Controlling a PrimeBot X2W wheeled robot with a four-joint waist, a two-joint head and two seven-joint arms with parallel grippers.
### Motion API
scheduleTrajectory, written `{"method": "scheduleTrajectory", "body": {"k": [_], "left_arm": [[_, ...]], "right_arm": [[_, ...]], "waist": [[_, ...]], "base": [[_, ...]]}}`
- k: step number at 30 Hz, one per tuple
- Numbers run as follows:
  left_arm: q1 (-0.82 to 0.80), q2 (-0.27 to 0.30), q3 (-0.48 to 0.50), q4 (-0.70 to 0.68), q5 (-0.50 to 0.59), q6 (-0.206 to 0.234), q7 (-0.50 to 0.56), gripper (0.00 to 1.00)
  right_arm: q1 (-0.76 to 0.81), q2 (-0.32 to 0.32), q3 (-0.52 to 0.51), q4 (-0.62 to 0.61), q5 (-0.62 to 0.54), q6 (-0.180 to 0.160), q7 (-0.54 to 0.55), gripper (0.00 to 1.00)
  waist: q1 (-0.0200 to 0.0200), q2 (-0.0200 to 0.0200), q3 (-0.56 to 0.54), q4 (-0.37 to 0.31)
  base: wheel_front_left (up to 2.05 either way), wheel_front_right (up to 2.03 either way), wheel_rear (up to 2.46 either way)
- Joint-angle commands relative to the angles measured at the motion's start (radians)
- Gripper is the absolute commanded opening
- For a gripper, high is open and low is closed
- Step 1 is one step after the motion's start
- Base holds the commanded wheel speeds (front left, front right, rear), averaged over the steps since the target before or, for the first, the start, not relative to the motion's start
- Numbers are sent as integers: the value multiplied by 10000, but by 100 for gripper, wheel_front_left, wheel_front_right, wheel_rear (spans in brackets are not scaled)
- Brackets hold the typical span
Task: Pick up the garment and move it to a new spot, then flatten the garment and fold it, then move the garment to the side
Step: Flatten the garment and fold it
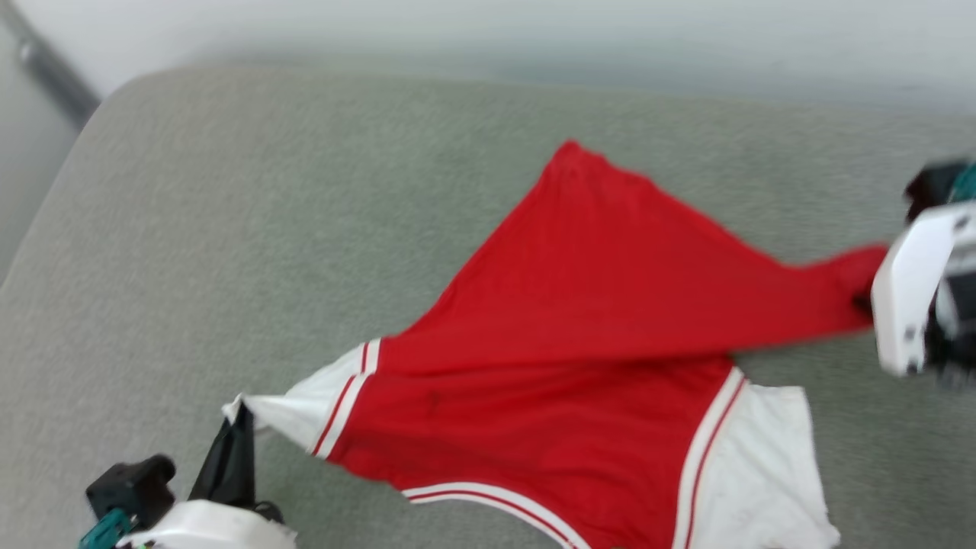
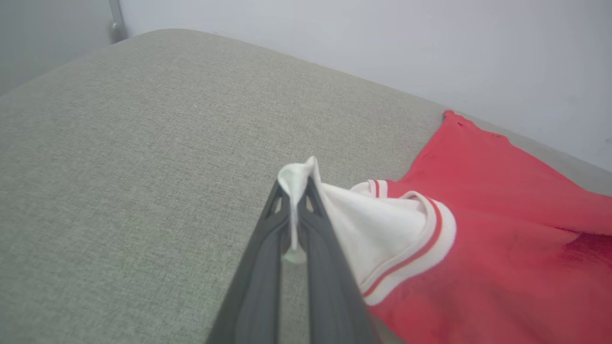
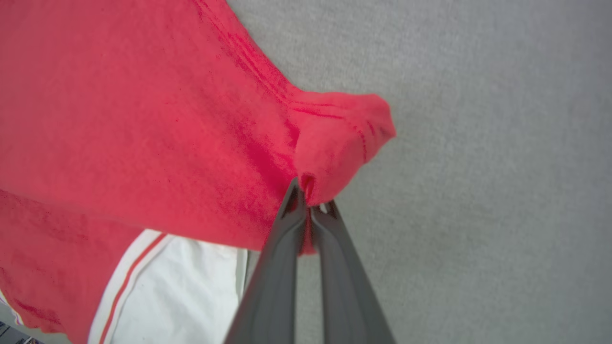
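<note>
As the red jersey (image 1: 579, 320) looks light and limp, its corners seem the best holds: the left gripper (image 2: 294, 188) is clamped on the white sleeve (image 2: 377, 224) and the right gripper (image 3: 308, 193) on a red corner (image 3: 342, 136).

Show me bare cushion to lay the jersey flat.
Widest bare patch: grey cushion left of the jersey, beyond the left gripper. A narrower strip runs along the far edge. The near right is crowded: cloth and the right gripper.

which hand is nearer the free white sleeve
Right. The right hand pinches a red corner beside the free sleeve; the left hand grips the other sleeve, across the jersey.
</note>
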Motion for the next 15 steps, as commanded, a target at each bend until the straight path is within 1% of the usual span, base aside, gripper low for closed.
{"method": "scheduleTrajectory", "body": {"k": [1, 5, 9, 13, 14, 15], "left_arm": [[336, 157, 145, -64, -74, 142, 69, 0], [844, 368, 267, -156, -195, 316, 350, 0], [1145, 483, 355, -284, -297, 462, 544, 0], [1308, 584, 345, -419, -289, 580, 699, 0], [1297, 586, 336, -468, -279, 595, 731, 0], [1288, 595, 324, -520, -267, 621, 768, 0]], "right_arm": [[1057, -131, 65, -606, 163, -12, 168, 0], [3256, -262, -59, -1905, 304, -12, 704, 0], [5460, 201, -575, -2780, 413, -12, 1099, 0], [6860, 735, -972, -3140, 313, -9, 1177, 0], [7063, 828, -1061, -3194, 244, -9, 1112, 41], [7154, 966, -1138, -3313, 256, -9, 928, 100]], "waist": [[1, 0, -926, -955], [1, 0, -1333, -1457], [1, 0, -1528, -1809], [1, 0, -1624, -2074], [1, 0, -1612, -2112], [1, 0, -1588, -2155]], "base": [[0, 0, 0], [0, 0, 0], [0, 0, 0], [0, 0, 0], [0, 0, 0], [0, 0, 0]]}}
